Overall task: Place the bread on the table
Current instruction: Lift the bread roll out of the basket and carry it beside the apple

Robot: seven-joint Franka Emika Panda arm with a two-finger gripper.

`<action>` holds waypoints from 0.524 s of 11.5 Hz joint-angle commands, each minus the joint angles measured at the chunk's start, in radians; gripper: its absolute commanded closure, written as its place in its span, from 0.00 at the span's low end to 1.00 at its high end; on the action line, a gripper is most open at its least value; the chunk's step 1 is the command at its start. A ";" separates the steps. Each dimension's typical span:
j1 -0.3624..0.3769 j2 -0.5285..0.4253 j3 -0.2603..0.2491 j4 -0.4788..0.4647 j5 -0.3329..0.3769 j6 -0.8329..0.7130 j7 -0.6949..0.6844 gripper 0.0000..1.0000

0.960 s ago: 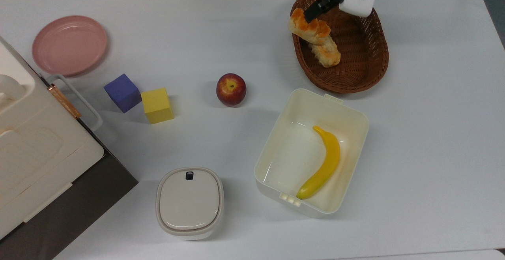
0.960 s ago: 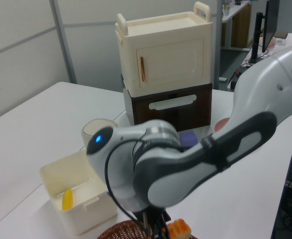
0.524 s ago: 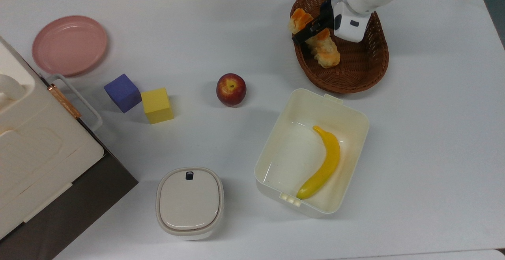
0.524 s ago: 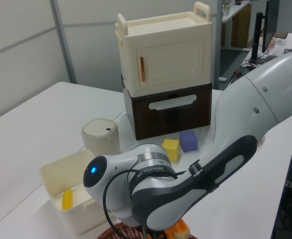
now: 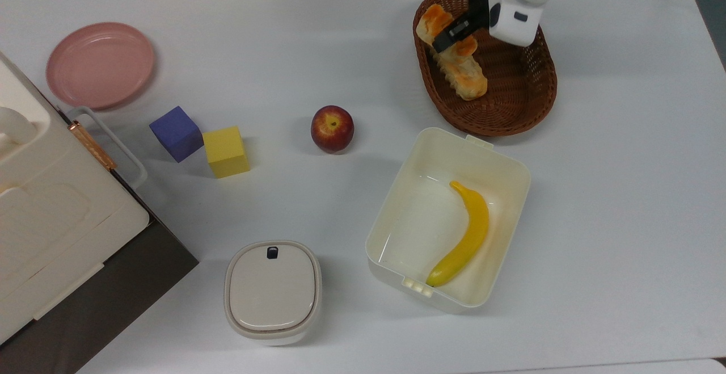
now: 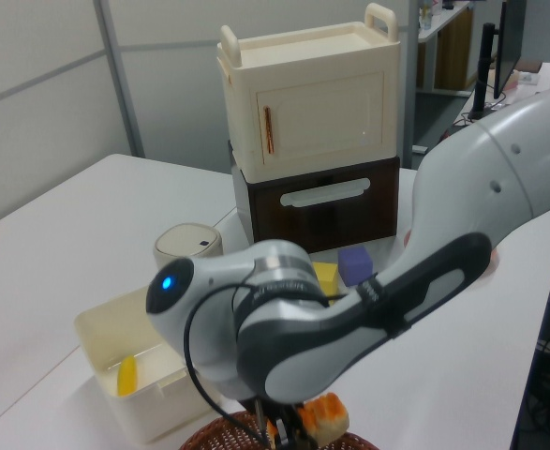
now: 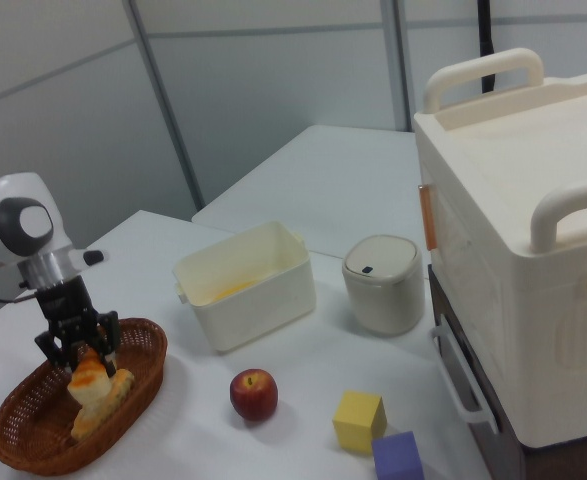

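Note:
The bread (image 5: 431, 21), an orange-glazed bun, hangs tilted over the left end of the brown wicker basket (image 5: 510, 107) at the back right of the white table (image 5: 340, 50). My gripper (image 5: 451, 34) is shut on the bread across its middle. In the right view the gripper (image 7: 81, 350) holds the bread (image 7: 90, 378) just above the basket (image 7: 33, 440). The left view shows the bread (image 6: 323, 412) under the arm. A paler tan loaf (image 5: 468, 76) lies in the basket right beneath it.
An open white box (image 5: 513, 161) holding a banana (image 5: 468, 232) sits in front of the basket. An apple (image 5: 332, 129), a yellow cube (image 5: 226, 151), a purple cube (image 5: 176, 133), a pink plate (image 5: 100, 64), a lidded canister (image 5: 272, 291) and a cream cabinet (image 5: 45, 215) stand further left.
The gripper came down over the bread, shut on its middle and has raised it a little off the tan loaf. Everything else stayed put.

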 commanded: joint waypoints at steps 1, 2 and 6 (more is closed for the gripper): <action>-0.059 -0.083 -0.020 0.007 0.035 -0.030 -0.008 0.46; -0.110 -0.088 -0.020 0.008 0.046 -0.028 -0.008 0.46; -0.189 -0.105 -0.194 0.022 0.072 0.001 -0.021 0.42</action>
